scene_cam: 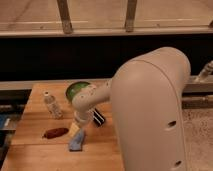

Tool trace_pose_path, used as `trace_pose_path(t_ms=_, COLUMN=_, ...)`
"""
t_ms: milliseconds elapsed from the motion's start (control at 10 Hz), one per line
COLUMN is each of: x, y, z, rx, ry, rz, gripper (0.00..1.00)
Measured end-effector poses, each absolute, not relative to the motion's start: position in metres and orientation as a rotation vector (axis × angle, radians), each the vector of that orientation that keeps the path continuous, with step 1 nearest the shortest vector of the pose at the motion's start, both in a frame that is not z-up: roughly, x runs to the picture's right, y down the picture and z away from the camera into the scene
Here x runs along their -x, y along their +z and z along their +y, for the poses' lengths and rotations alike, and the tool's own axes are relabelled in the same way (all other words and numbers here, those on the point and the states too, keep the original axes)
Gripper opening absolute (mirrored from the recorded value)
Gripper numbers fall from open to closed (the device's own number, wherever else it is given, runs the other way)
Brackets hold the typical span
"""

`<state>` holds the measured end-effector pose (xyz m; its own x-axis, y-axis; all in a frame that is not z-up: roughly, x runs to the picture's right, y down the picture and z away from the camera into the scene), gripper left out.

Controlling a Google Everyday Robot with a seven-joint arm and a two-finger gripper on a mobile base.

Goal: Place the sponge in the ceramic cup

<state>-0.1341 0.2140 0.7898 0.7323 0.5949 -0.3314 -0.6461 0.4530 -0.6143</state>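
The blue-grey sponge [76, 143] lies near the front of the wooden table [30, 152], and it looks tilted. My gripper [77, 129] hangs directly over the sponge at the end of the white arm, its pale fingertips just above the sponge's top edge. The jaws stand open and hold nothing. The ceramic cup is out of view, possibly behind the arm.
A green pan [76, 90] sits at the back of the table, partly behind my forearm. A clear plastic bottle [51, 105] stands to the left. A reddish-brown lump [55, 133] lies left of the sponge. The arm's large white body [155, 110] blocks the table's right half.
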Motion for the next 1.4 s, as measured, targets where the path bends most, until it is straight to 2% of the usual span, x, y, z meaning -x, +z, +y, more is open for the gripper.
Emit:
trace_pose_path(t_ms=600, x=0.131, y=0.815, z=0.234, rx=0.824, ry=0.791, rz=0.141, gripper=0.78)
trace_pose_path(t_ms=700, x=0.130, y=0.815, z=0.237, rx=0.825, ry=0.794, rz=0.148, gripper=0.72)
trace_pose_path(t_ms=1400, x=0.132, y=0.805, z=0.252, rx=0.827, ry=0.791, rz=0.133, gripper=0.04)
